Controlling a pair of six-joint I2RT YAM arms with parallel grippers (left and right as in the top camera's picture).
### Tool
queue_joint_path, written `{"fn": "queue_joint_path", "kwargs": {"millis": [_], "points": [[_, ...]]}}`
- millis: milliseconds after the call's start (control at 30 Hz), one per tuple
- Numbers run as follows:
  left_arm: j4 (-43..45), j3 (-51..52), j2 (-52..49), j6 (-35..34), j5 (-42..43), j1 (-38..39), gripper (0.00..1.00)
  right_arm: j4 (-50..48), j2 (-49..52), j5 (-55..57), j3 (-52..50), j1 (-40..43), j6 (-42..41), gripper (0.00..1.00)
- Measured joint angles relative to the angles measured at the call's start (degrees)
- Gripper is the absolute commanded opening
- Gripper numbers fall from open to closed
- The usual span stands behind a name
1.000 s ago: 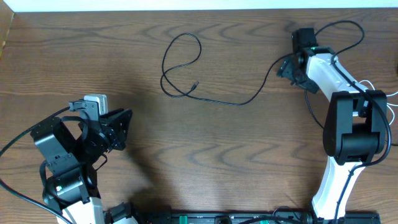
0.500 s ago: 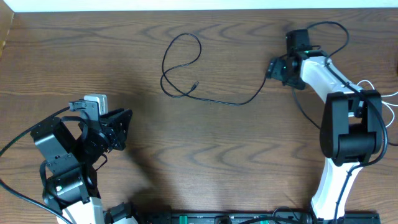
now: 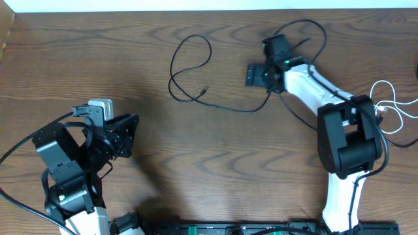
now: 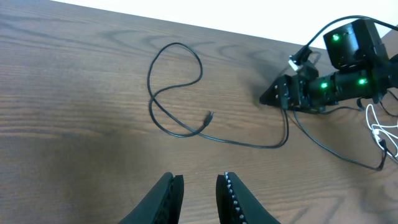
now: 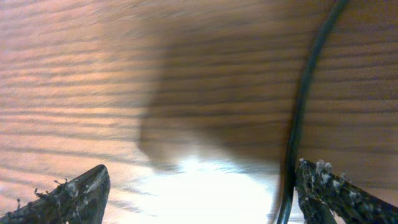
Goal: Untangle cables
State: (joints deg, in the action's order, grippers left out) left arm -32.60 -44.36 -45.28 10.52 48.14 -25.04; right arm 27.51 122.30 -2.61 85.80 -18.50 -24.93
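A thin black cable (image 3: 228, 107) lies on the wooden table (image 3: 215, 163). It makes a loop at the back centre, with a small plug end (image 3: 206, 87) beside it, and then runs right. My right gripper (image 3: 251, 74) hovers low over that right stretch. In the right wrist view the gripper (image 5: 202, 167) is open wide, and the black cable (image 5: 298, 112) runs just inside its right finger (image 5: 323, 180). A white cable (image 3: 388, 104) lies tangled at the right edge. My left gripper (image 3: 132, 125) rests at the near left, far from the cables. Its jaws (image 4: 199, 177) stand narrowly open and hold nothing.
Thick black wires (image 3: 307, 26) arch off the right arm above the table. The right arm's dark base link (image 3: 346, 140) stands at the near right. The table's back edge meets a white strip (image 3: 196, 5). The left wrist view shows the loop (image 4: 176, 43) and the white cable (image 4: 379, 130).
My right arm has swung left along the back of the table, over the black cable's right stretch, uncovering more of the white cable. The left arm has not moved.
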Motion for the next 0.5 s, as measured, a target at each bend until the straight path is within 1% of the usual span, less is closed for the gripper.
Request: {"fn": "queue_joint_path", "kwargs": {"millis": [100,200,300,400,433,500], "points": [[0.0,0.0,0.0,0.0,0.0,0.0,0.24,0.3,0.0,2.3,0.0,-2.1,0.0,0.9],[0.0,0.0,0.0,0.0,0.0,0.0,0.24,0.8,0.0,4.7,-0.2,-3.7,-0.1,0.91],[-0.1,0.0,0.0,0.0,0.0,0.0,0.24,1.9,0.0,6.4,-0.6,-4.6,-0.7,0.91],[-0.3,0.0,0.0,0.0,0.0,0.0,0.24,3.0,0.0,8.1,-1.5,-5.1,-2.3,0.88],[-0.3,0.0,0.0,0.0,0.0,0.0,0.24,3.1,-0.1,8.5,-1.7,-5.3,-3.1,0.85],[-0.3,0.0,0.0,0.0,0.0,0.0,0.24,2.9,-0.4,9.6,-2.4,-5.4,-4.9,0.83]]}}
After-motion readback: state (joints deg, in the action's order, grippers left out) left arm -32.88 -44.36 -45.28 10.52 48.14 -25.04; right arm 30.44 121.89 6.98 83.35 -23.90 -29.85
